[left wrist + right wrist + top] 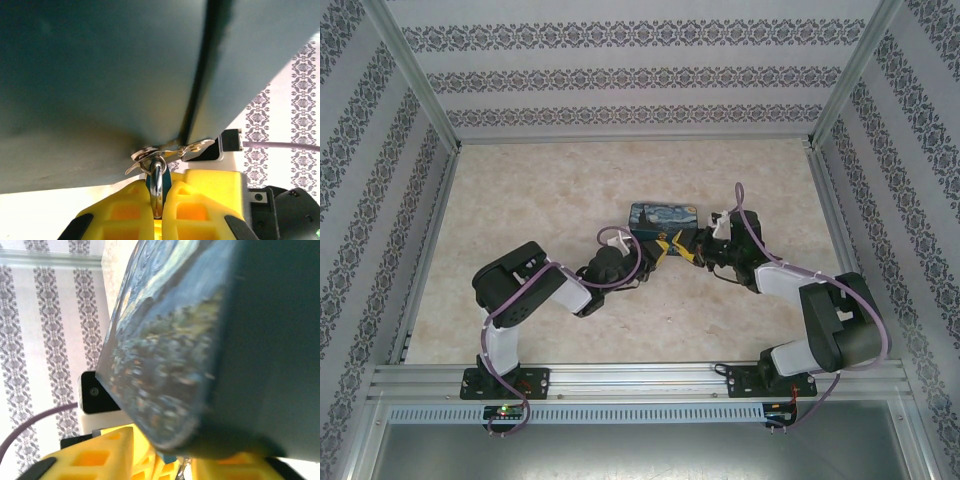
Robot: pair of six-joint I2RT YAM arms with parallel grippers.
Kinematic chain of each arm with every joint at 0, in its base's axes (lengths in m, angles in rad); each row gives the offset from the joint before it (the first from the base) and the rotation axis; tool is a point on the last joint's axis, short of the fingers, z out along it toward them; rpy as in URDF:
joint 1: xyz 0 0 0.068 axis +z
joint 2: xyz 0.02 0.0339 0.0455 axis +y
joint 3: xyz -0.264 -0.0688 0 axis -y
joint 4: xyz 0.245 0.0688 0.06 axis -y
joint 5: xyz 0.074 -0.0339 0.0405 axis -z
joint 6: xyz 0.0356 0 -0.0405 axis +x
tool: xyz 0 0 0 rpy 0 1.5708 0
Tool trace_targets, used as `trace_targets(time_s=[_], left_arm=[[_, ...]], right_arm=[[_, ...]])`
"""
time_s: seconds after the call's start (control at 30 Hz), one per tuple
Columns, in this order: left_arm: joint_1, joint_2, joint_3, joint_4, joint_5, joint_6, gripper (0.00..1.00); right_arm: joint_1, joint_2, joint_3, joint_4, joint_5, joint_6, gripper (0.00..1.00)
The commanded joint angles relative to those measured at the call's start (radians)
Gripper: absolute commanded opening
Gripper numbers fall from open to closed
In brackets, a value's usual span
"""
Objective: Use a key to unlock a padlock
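The left gripper (156,212) clamps the teal padlock (157,184), which hangs from the hasp (172,149) on the painted tin's (100,75) near side, while the right gripper (165,462), partly open, faces it from the right; this is probably the insertion step, which needs the key aligned finely.

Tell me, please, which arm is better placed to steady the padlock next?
Left: the left end effector is shut on the padlock hanging from the tin; the right end effector stands open.
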Motion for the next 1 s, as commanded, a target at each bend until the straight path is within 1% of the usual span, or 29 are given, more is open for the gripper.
trace_targets(time_s=[0.0, 0.1, 0.17, 0.3, 0.53, 0.63, 0.77, 0.8, 0.93, 0.97], left_arm=[[-0.013, 0.02, -0.041, -0.003, -0.015, 0.057, 0.0], [-0.004, 0.026, -0.046, -0.007, -0.02, 0.067, 0.0], [0.001, 0.029, -0.043, -0.013, -0.016, 0.072, 0.0], [0.009, 0.03, -0.031, -0.043, 0.001, 0.083, 0.0], [0.016, 0.04, -0.024, -0.056, 0.042, 0.076, 0.0], [0.018, 0.042, -0.021, -0.062, 0.063, 0.071, 0.0], [0.021, 0.038, -0.019, -0.074, 0.082, 0.07, 0.0], [0.021, 0.037, -0.019, -0.073, 0.087, 0.07, 0.0], [0.022, 0.035, -0.014, -0.09, 0.101, 0.067, 0.0], [0.022, 0.033, -0.01, -0.095, 0.106, 0.064, 0.0]], right_arm=[[-0.007, -0.047, -0.024, 0.052, -0.036, -0.035, 0.45], [-0.013, -0.073, -0.057, 0.016, -0.037, -0.068, 0.58], [-0.018, -0.087, -0.082, 0.005, -0.039, -0.085, 0.62], [-0.022, -0.124, -0.113, -0.036, -0.029, -0.142, 0.63], [-0.008, -0.213, -0.106, -0.191, 0.047, -0.332, 0.63], [0.038, -0.244, -0.081, -0.282, 0.131, -0.438, 0.63], [0.176, -0.267, 0.0, -0.477, 0.368, -0.612, 0.62], [0.205, -0.267, 0.011, -0.501, 0.42, -0.637, 0.62], [0.273, -0.259, 0.028, -0.546, 0.567, -0.715, 0.6], [0.291, -0.254, 0.034, -0.557, 0.605, -0.741, 0.58]])
